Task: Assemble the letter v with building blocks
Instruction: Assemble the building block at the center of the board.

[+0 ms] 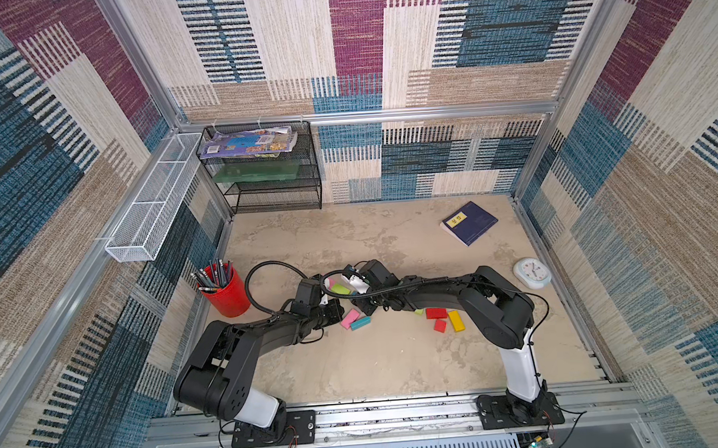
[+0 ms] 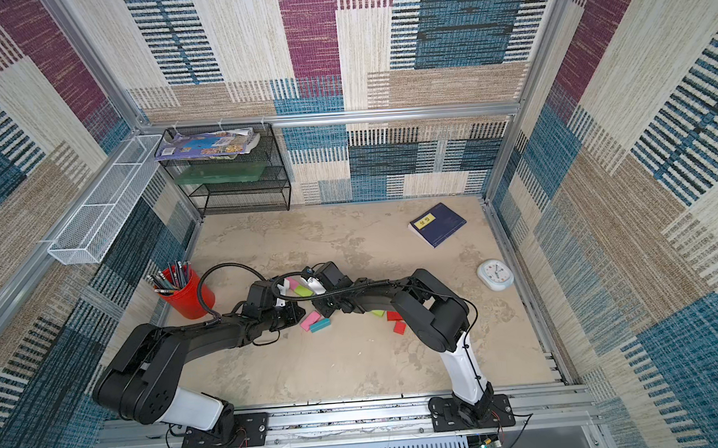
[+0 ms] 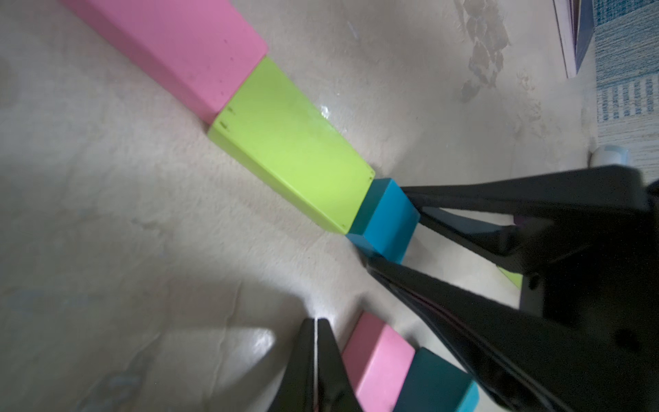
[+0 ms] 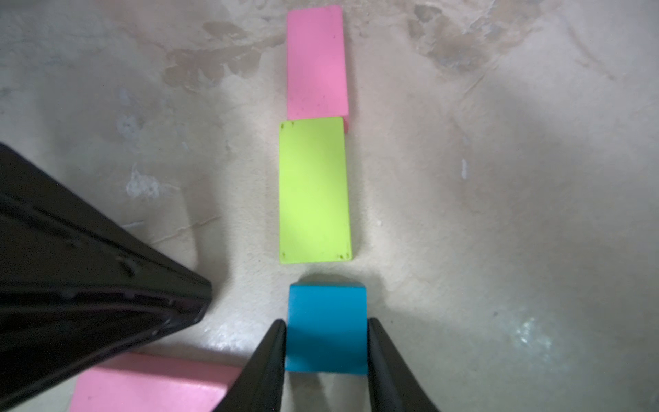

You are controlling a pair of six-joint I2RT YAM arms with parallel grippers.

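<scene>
Right pincer (image 4: 327,323) flanks small rigid teal square block (image 4: 327,333), just at 4 o'clock of lime green rectangular block (image 1: 340,289); clamping or only touching, cannot tell. Left pincer (image 3: 316,328) pressed together. Likely light, slick: hold opposite sides.

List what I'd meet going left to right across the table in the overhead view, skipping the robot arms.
In a top view: red pencil cup → loose pink block → long red block → yellow block → white clock.

Robot lab cell: aluminium frame (image 1: 365,115), carpeted walls (image 1: 507,31)
</scene>
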